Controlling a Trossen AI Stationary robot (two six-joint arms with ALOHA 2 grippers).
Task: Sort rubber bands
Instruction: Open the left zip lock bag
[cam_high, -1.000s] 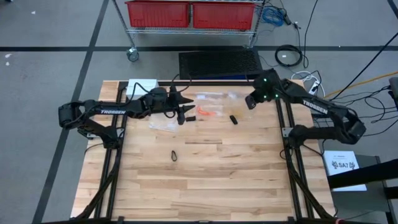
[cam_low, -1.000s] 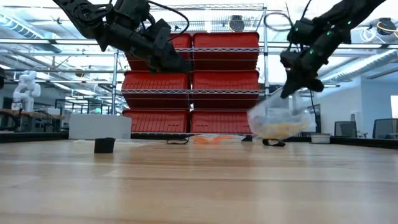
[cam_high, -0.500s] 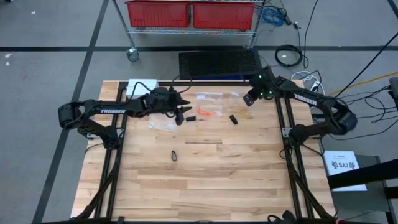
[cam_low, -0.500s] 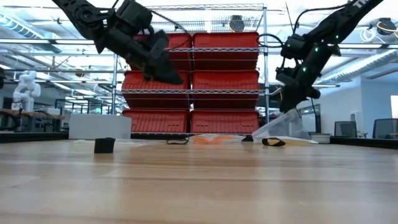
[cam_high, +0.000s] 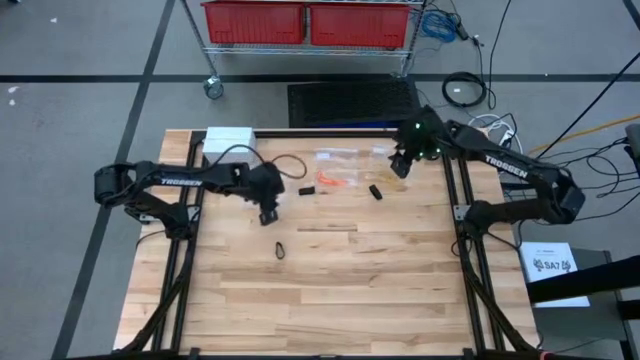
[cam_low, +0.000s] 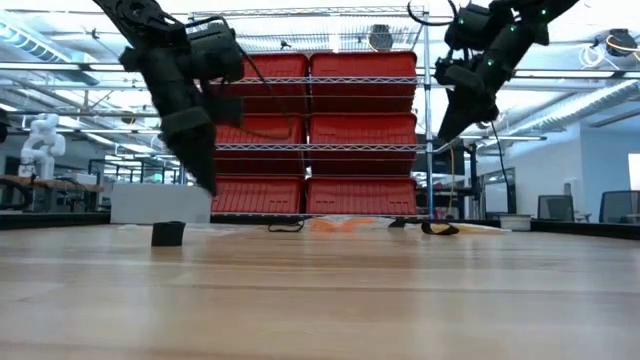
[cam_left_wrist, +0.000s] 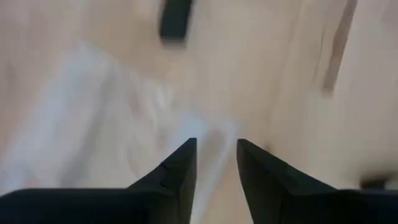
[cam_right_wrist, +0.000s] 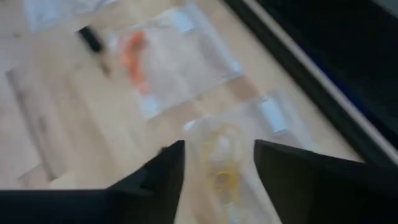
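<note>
sorting step, mid-way by the look of it. right gripper (cam_right_wrist: 214, 165) raised over the far right part of the table (cam_high: 330, 290), fingers apart, nothing between them; directly under it a clear bag (cam_right_wrist: 239, 140) holding yellow bands (cam_right_wrist: 224, 168). judged: bag just set down or about to be taken, cannot say which.

left gripper (cam_left_wrist: 214, 163) low over the left-centre of the table, fingers parted with a narrow gap, empty. below it a second clear bag (cam_left_wrist: 93, 118), blurred; contents not readable.

rubber bands spread over the far half of the table: orange bands (cam_high: 335, 181) near the middle, partly on another clear bag (cam_right_wrist: 180, 59); one black band (cam_high: 375, 192) just right of them; one black band (cam_high: 281, 250) alone, nearer the table centre, well apart from the rest.

next move, as a guess: left gripper to go for the lone black band, or to take the bag below it. calls for a flat, low approach, since the loops are thin and lie flush on the wood.

hard to make out: left wrist view smeared, dark block (cam_left_wrist: 175, 18) at its edge unidentified. low view shows most bands only as a thin strip far back, the lone black one nearer, at left. count of bands per colour not readable.
</note>
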